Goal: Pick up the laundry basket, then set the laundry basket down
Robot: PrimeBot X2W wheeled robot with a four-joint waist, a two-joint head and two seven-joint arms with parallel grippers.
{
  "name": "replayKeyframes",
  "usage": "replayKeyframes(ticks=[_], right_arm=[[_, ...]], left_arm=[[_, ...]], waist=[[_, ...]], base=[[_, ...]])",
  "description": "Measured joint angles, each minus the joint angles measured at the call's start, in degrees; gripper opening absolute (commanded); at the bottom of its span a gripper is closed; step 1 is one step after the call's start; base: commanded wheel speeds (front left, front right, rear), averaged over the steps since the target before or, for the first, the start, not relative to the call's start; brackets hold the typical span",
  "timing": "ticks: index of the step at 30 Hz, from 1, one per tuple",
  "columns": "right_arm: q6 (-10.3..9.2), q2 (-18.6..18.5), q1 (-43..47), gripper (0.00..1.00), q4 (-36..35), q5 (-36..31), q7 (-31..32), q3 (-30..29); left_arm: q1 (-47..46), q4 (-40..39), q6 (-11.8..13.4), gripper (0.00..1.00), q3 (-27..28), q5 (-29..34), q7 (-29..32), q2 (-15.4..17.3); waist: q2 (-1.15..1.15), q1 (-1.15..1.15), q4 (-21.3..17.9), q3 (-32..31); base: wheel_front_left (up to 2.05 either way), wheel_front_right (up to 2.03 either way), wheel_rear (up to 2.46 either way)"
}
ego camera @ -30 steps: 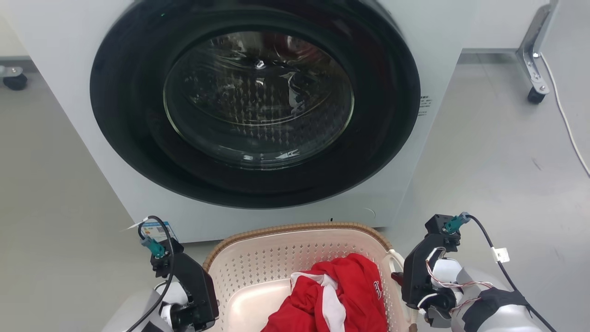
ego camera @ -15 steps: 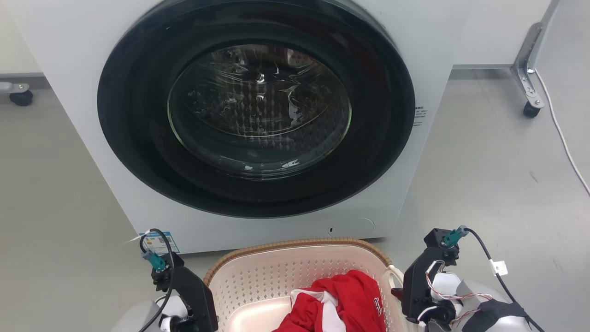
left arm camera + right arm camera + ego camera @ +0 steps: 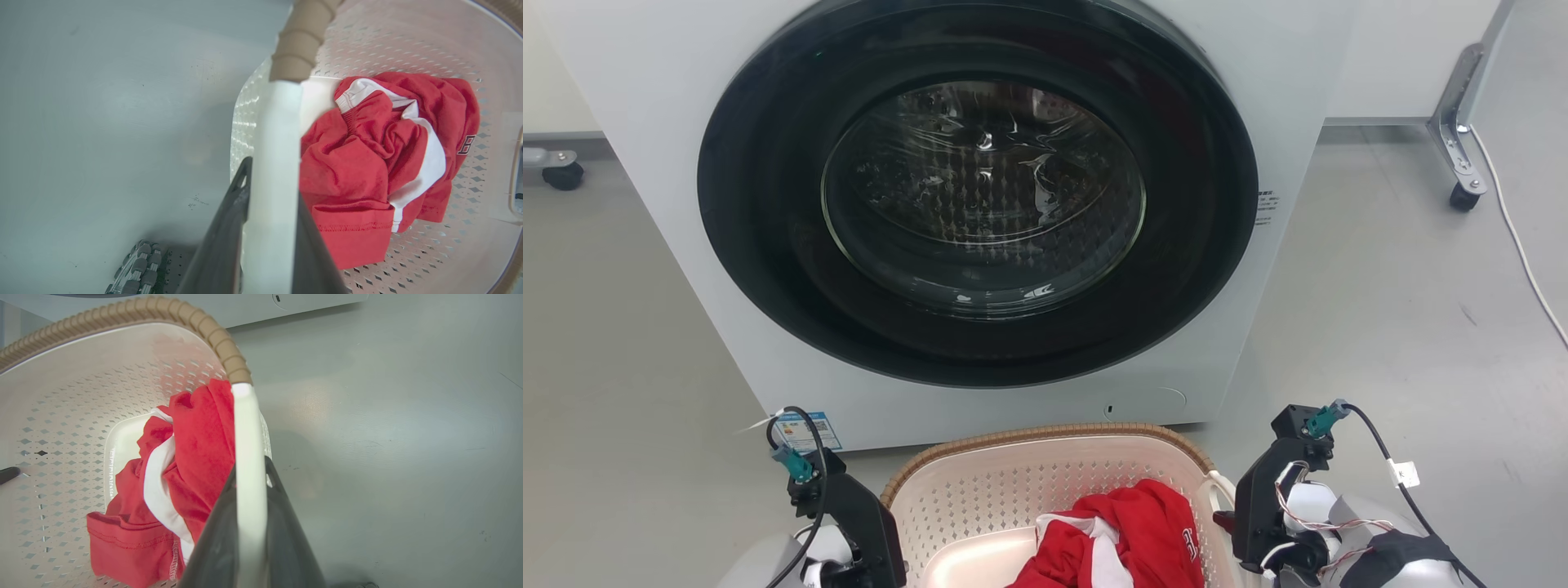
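The laundry basket [image 3: 1013, 482] is low in the head view, just in front of the washer [image 3: 645, 163], whose round dark door [image 3: 980, 188] is closed. The left gripper [image 3: 271, 179] is clamped on the basket's left handle [image 3: 273, 122], one dark finger on each face. The right gripper [image 3: 250, 469] pinches the right handle [image 3: 245, 428] the same way. A crumpled red and white garment [image 3: 1119, 531] lies inside. Whether the basket touches the grey floor [image 3: 1380, 286] cannot be told. A white cable [image 3: 1512, 224] and a metal leg on a caster [image 3: 1458, 122] stand well off to the right
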Motion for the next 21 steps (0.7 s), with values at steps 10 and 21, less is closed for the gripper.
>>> replayKeyframes(ticks=[10, 21], right_arm=[[0.0, 0.0, 0.0, 0.0, 0.0, 0.2, 0.3, 0.7], [0.0, 0.0, 0.0, 0.0, 0.0, 0.9, 0.2, 1.1]], left_arm=[[0.0, 0.0, 0.0, 0.0, -0.3, -0.1, -0.1, 0.1], [0.0, -0.4, 0.0, 0.0, -1.1, -0.4, -0.1, 0.3]], waist=[[0.0, 0.0, 0.2, 0.0], [0.0, 0.0, 0.1, 0.4]], base=[[0.0, 0.0, 0.0], [0.0, 0.0, 0.0]])
